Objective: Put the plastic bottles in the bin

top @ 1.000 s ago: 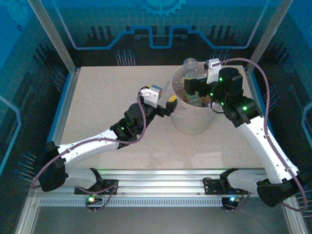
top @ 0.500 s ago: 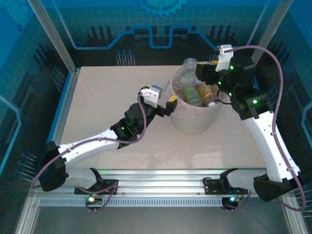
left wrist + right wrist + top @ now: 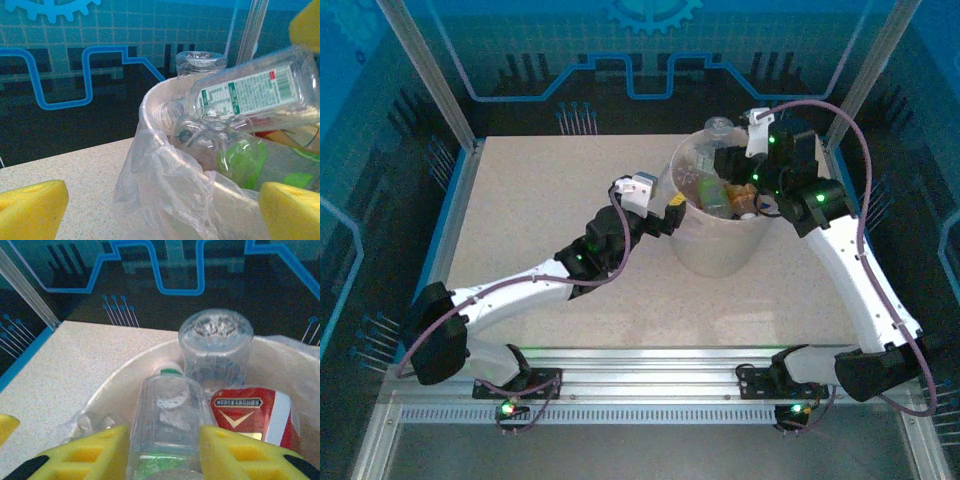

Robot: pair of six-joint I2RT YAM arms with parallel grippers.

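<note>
the bin (image 3: pixel 712 258) stands on the table (image 3: pixel 535 200) toward the far right, between the two arms, with a thin bag (image 3: pixel 160 192) draped over its rim. the bottles (image 3: pixel 712 195) are piled inside it, up to the rim and a little above. the left claw (image 3: pixel 672 213) hangs just beside the bin's left rim with its jaws wide apart and nothing between them; in the left wrist view its yellow pads (image 3: pixel 30 210) sit far out at the corners, facing the bag and a tilted bottle with a white and green label (image 3: pixel 255 90). the right claw (image 3: pixel 160 450) is over the far right part of the bin, and its yellow pads (image 3: pixel 95 452) are part shut just above a clear bottle (image 3: pixel 167 415) with a green cap end, not clamped on it. just beside this one lie a bottle with a red label (image 3: pixel 250 412) and an upturned clear one (image 3: pixel 215 342).
</note>
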